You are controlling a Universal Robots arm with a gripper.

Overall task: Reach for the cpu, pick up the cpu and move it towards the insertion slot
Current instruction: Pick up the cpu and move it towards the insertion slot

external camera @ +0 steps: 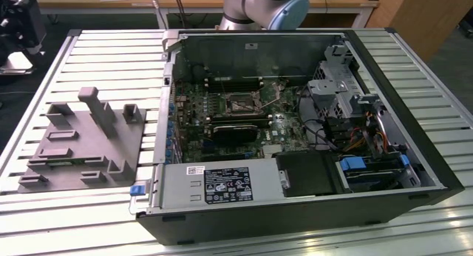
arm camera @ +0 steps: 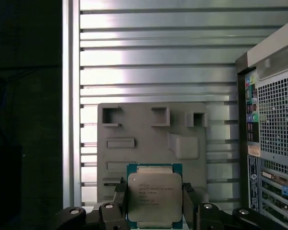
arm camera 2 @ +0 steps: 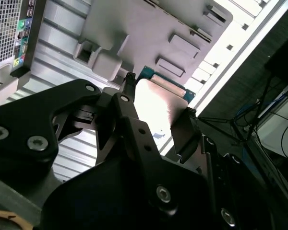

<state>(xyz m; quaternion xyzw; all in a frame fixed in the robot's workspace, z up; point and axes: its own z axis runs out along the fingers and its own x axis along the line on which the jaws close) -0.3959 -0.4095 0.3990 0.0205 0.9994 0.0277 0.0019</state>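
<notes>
First wrist view: the cpu (arm camera: pixel 154 194) is seen clamped in the claw (arm camera: pixel 154 200), whose two black fingers (arm camera: pixel 188 201) are pressed against two opposite edges of the chip, so the claw is closed on it. The silver metal top of the cpu, framed by a thin green rim, is turned towards the camera. Beyond it a grey plastic fixture plate (arm camera: pixel 149 132) with several recesses and raised blocks is seen lying flat on the table (arm camera: pixel 158 52) of silvery metal slats. The cpu is held clear of the plate, in line with one of its edges, and outside the computer case (arm camera: pixel 273 120), whose perforated rear wall stands beside the plate on the same table. In the second wrist view the same grip is seen from the opposite side: the chip is bright with reflected light between the two fingers, and the plate is seen past it. In the exterior view the case lies with its side open, to the exterior view's right of the fixture plate. Inside it the motherboard (external camera: pixel 199 117) is exposed, and the insertion slot (external camera: pixel 242 103), a small square socket with a silvery frame and a dark centre, is found near the middle of the board, just beside a black ribbed block (external camera: pixel 236 131). A silver power supply box (external camera: pixel 214 187) is placed along the near wall of the case. Part of the robot arm (external camera: pixel 266 6) is seen behind the case.
</notes>
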